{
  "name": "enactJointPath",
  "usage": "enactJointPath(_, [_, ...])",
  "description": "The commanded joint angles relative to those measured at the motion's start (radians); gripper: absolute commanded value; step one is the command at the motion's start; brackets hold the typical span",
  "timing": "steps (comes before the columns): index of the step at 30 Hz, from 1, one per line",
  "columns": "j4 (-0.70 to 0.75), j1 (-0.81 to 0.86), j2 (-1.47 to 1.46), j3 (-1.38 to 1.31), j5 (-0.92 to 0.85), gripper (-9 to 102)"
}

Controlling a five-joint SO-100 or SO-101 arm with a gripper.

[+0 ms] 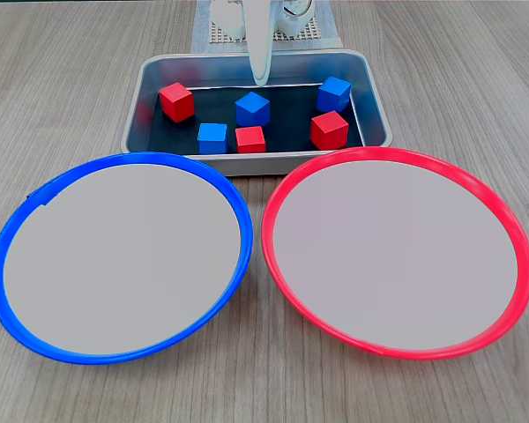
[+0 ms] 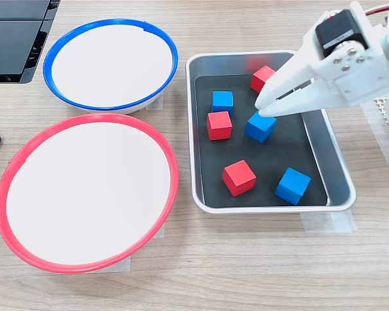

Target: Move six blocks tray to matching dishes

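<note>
The silver tray (image 1: 137, 97) (image 2: 337, 168) holds all six blocks, three red and three blue. The middle blue block (image 1: 252, 108) (image 2: 260, 126) lies right under my white gripper (image 1: 261, 79) (image 2: 266, 108). The gripper hangs tip-down over the tray, jaws together with nothing between them, a little above that block. Two red blocks (image 2: 219, 125) (image 2: 238, 177) sit nearer the dishes. The blue-rimmed dish (image 1: 115, 352) (image 2: 110, 24) and the red-rimmed dish (image 1: 397, 348) (image 2: 84, 265) stand side by side next to the tray, with nothing in them.
A white mesh mat (image 1: 322, 31) lies under the arm's base behind the tray. A black device (image 2: 13, 39) sits at a table corner beside the blue dish. Clear tape (image 2: 327, 223) holds the tray down. Bare wood surrounds the dishes.
</note>
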Motion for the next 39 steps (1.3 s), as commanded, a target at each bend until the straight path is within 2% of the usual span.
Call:
enactJointPath(1, [0.000, -0.008, 0.023, 0.000, -0.008, 0])
enactJointPath(19, [0.003, -0.025, 0.023, 0.000, -0.026, 0])
enactJointPath(21, [-0.031, -0.012, 0.017, -0.005, -0.034, 0])
enactJointPath(24, [-0.058, 0.008, -0.103, -0.083, -0.167, 0])
enactJointPath(26, [-0.006, 0.015, -0.225, -0.189, -0.310, 0])
enactJointPath(29, [0.115, 0.014, -0.548, -0.382, -0.672, 0])
enactJointPath(34, [0.170, 0.089, -1.029, -0.624, -1.011, 19])
enactJointPath(36, [0.129, 0.106, -1.169, -0.680, -1.092, 23])
enactJointPath(39, [0.008, 0.106, -1.287, -0.676, -1.190, 23])
